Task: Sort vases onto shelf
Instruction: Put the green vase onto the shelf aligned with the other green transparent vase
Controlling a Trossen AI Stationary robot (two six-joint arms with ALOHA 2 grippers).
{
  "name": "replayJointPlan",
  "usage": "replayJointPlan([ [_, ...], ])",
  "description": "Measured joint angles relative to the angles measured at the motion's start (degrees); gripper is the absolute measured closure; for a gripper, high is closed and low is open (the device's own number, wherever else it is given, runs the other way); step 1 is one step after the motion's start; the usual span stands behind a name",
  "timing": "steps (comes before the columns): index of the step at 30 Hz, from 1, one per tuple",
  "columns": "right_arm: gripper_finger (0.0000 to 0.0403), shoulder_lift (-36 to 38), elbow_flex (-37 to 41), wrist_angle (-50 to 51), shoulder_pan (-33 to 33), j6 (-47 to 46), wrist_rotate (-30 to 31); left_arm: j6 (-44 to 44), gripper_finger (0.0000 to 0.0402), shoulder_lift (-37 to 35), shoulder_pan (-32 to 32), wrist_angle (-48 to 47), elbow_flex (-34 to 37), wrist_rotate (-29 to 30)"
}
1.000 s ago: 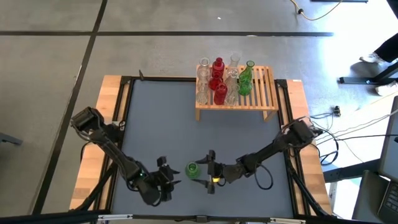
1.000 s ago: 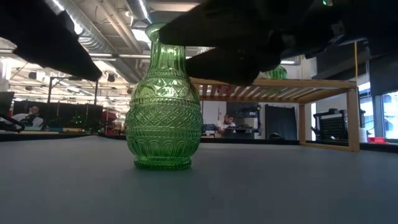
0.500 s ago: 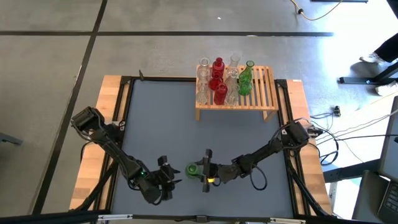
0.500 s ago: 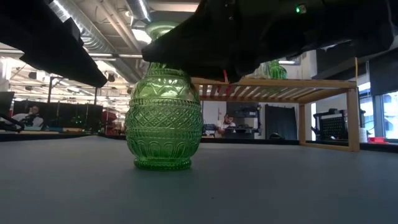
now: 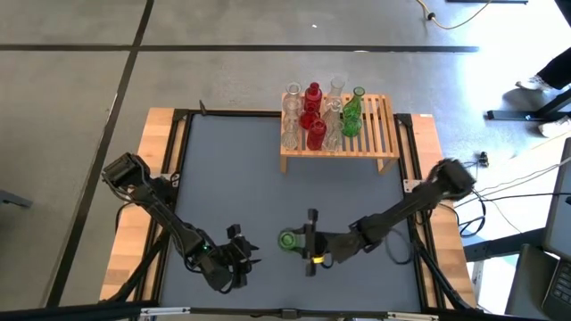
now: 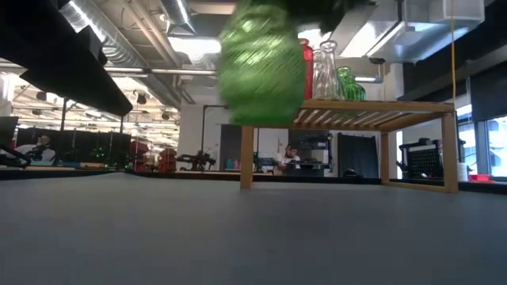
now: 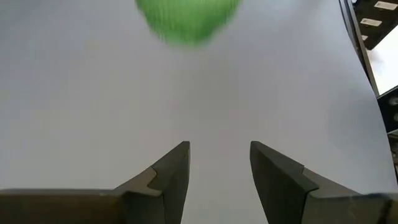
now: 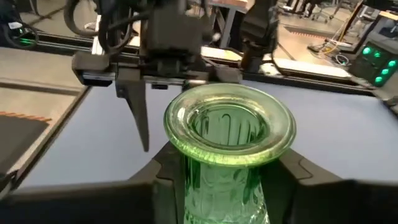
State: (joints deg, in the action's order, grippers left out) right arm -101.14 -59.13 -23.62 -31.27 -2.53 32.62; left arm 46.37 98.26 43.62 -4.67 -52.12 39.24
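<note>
A green glass vase (image 5: 288,239) hangs above the table near its front edge, blurred in the low view (image 6: 261,63). My right gripper (image 5: 302,242) is shut on it and comes in from the table's right. My left gripper (image 5: 243,259) stands open just left of the vase with nothing between its fingers (image 7: 217,146); the vase (image 7: 186,18) shows ahead of it. The shelf (image 5: 379,134) stands at the table's far side. Several red, green and clear vases (image 5: 321,116) stand on the left part of its slatted top. My right gripper pinches the green vase's narrow neck (image 8: 224,180) between its two fingers (image 8: 166,177), just under the flared rim (image 8: 230,124). The fingers come nearly level from the table's right. The vase hangs upright below them, lifted clear of the table.
The shelf's right half (image 5: 384,125) shows bare slats. In the low view the shelf (image 6: 356,111) stands behind the lifted vase on its legs. The grey table mat (image 5: 232,178) lies between the arms and the shelf.
My right gripper has taken hold of the green vase's neck and risen, drifting a little toward the table's right edge. The vase, which stood on the mat, is now lifted clear and still upright.
</note>
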Motion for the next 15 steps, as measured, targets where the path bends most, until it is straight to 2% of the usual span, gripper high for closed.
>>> replayJointPlan([
  [7, 0.0278, 17.5, 0.0, 16.4, -0.3, 1.5, 1.0, 0.0, 0.0240, 0.0, 0.0, 0.6, 0.0, 0.0],
  [15, 0.0277, 35.7, 0.0, 38.5, -0.2, -0.2, 10.8, 0.1, 0.0240, 0.0, -0.1, 1.4, 0.0, -0.4],
])
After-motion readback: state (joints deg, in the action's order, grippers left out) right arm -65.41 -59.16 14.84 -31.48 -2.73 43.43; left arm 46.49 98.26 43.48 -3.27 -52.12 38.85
